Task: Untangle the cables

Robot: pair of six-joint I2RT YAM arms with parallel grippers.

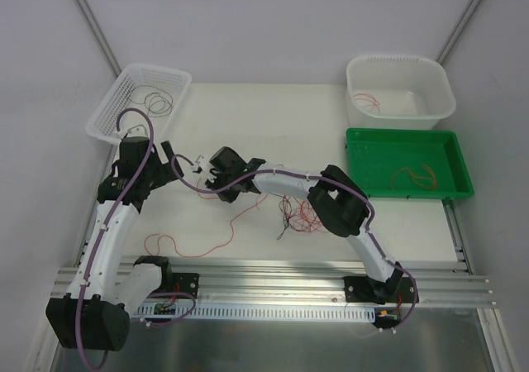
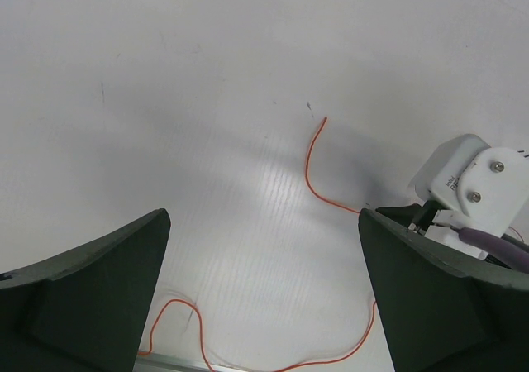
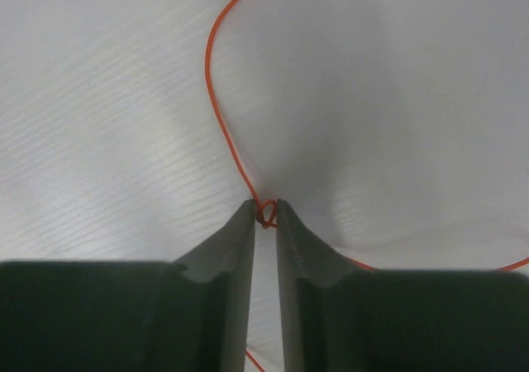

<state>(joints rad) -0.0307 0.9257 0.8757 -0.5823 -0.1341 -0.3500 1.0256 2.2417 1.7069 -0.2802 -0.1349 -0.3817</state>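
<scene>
White tabletop (image 1: 273, 116), with the cables (image 1: 299, 215) knotted mid-table under my right arm's elbow. Left of that bundle, the right gripper (image 3: 264, 212) is nipped tight on one orange wire (image 3: 207, 58) (right at a small kink). I'd draw it slowly away from the bundle, watching for snagged neighbours. Further left, my left gripper (image 2: 263, 227) hangs spread wide and empty, ready to pin the bundle if it drags.

The table (image 3: 397, 74) looks matt white, finely ribbed (like plastic board). The right gripper (image 3: 264, 212) is matt dark plastic. At 2 o'clock, the green tray (image 1: 388, 150) is glossy plastic; the cables (image 3: 207, 58) look smooth.
</scene>
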